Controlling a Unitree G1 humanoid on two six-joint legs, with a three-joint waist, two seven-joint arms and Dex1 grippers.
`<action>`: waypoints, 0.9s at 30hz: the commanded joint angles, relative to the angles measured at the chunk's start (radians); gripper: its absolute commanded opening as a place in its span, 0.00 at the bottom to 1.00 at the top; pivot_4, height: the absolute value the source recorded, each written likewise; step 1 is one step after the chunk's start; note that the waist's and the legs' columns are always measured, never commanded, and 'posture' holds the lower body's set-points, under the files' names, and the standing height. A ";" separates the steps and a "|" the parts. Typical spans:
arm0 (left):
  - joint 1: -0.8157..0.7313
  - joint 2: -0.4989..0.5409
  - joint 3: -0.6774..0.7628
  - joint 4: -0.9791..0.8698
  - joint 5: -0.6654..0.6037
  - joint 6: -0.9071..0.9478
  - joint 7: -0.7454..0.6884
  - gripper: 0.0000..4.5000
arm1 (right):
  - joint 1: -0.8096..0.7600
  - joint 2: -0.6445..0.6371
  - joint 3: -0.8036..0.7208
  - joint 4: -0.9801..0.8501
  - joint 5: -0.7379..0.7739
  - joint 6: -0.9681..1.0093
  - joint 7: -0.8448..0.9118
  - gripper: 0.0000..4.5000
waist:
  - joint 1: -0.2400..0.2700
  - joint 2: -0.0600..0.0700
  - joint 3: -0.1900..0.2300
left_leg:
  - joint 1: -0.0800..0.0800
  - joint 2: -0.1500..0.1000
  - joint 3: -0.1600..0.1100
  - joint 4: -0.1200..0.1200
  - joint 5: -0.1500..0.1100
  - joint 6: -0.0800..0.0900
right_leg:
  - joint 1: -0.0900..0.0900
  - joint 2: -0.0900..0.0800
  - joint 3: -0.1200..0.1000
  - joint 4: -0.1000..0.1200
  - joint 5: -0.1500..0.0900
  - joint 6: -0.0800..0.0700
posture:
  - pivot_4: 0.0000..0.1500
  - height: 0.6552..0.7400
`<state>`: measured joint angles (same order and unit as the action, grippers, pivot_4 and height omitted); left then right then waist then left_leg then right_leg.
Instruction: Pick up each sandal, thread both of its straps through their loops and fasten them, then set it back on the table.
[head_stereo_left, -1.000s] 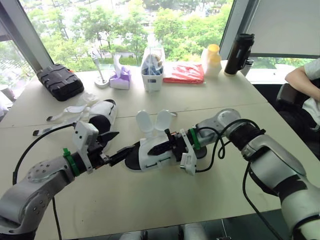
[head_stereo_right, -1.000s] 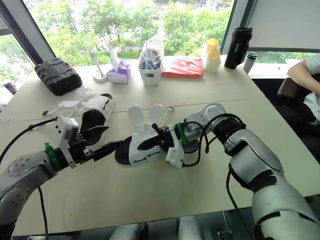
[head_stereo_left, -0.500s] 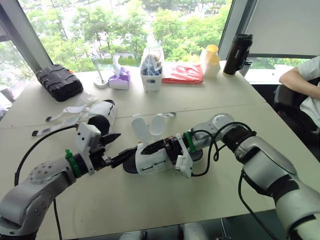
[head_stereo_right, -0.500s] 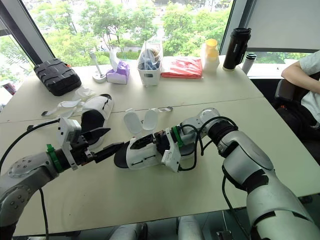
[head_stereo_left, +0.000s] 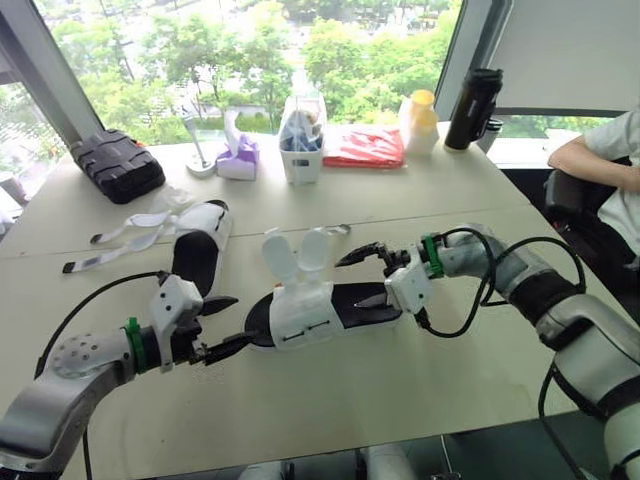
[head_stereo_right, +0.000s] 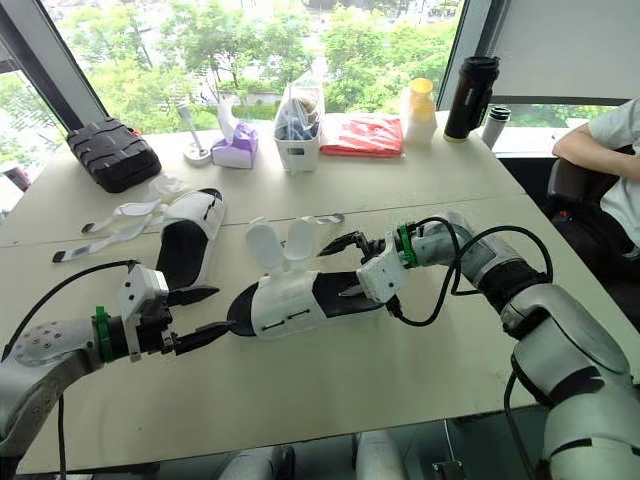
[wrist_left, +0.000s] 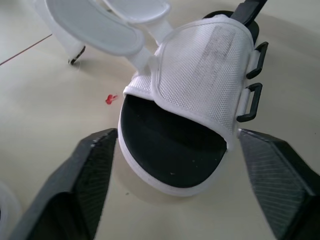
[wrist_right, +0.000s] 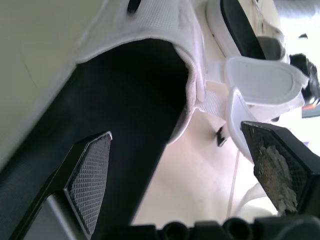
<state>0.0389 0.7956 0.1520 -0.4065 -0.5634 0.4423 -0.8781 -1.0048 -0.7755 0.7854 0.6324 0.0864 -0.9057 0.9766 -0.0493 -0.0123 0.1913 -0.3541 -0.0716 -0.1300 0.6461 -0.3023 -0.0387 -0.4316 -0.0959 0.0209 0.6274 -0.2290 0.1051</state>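
At the middle of the table (head_stereo_left: 300, 420), the near sandal (head_stereo_left: 310, 310) lies flat on its sole, with its toe toward the left gripper (head_stereo_left: 243, 318) and its heel toward the right gripper (head_stereo_left: 352, 282). Both claws are spread wide and hold nothing. The left one sits either side of the toe, and the right one hovers over the heel end of the black footbed.

Progress, as judged: early. The near sandal's two rounded white strap ends (head_stereo_left: 300, 255) stand upright above the white mesh upper, and the black loops (wrist_left: 252, 95) on its side are empty. The far sandal (head_stereo_left: 200, 250), behind and to the left, has its straps (head_stereo_left: 120, 235) trailing loose across the tabletop. All four straps seem left to thread and fasten.
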 joint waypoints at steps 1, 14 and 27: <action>-0.016 -0.003 -0.016 0.050 0.024 -0.064 -0.066 0.48 | 0.026 -0.007 -0.129 -0.133 0.099 0.175 0.082 1.00 | 0.003 0.000 0.000 | 0.000 0.000 0.000 0.000 0.000 0.000 | 0.000 0.000 0.000 0.001 0.000 0.000 | 1.00 1.00; -0.224 -0.104 -0.196 0.345 0.176 -0.196 -0.169 0.01 | 0.186 0.038 -0.329 -0.360 0.048 0.515 0.170 1.00 | 0.039 0.000 0.000 | -0.003 -0.001 0.000 0.002 0.000 0.000 | -0.001 -0.001 -0.002 0.000 0.001 0.001 | 1.00 1.00; -0.336 -0.175 -0.261 0.438 0.219 -0.200 -0.224 0.01 | 0.254 0.119 -0.385 -0.370 -0.016 0.583 0.170 1.00 | 0.034 -0.001 0.000 | -0.003 -0.001 0.000 0.003 0.000 -0.001 | -0.002 -0.001 -0.002 0.000 0.003 0.002 | 1.00 1.00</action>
<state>-0.2878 0.6198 -0.1041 0.0346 -0.3539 0.2488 -1.0892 -0.7451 -0.6636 0.4380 0.2970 0.0774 -0.3207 1.1538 -0.0150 -0.0129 0.1910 -0.3571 -0.0729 -0.1298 0.6487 -0.3020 -0.0395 -0.4331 -0.0971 0.0192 0.6277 -0.2261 0.1076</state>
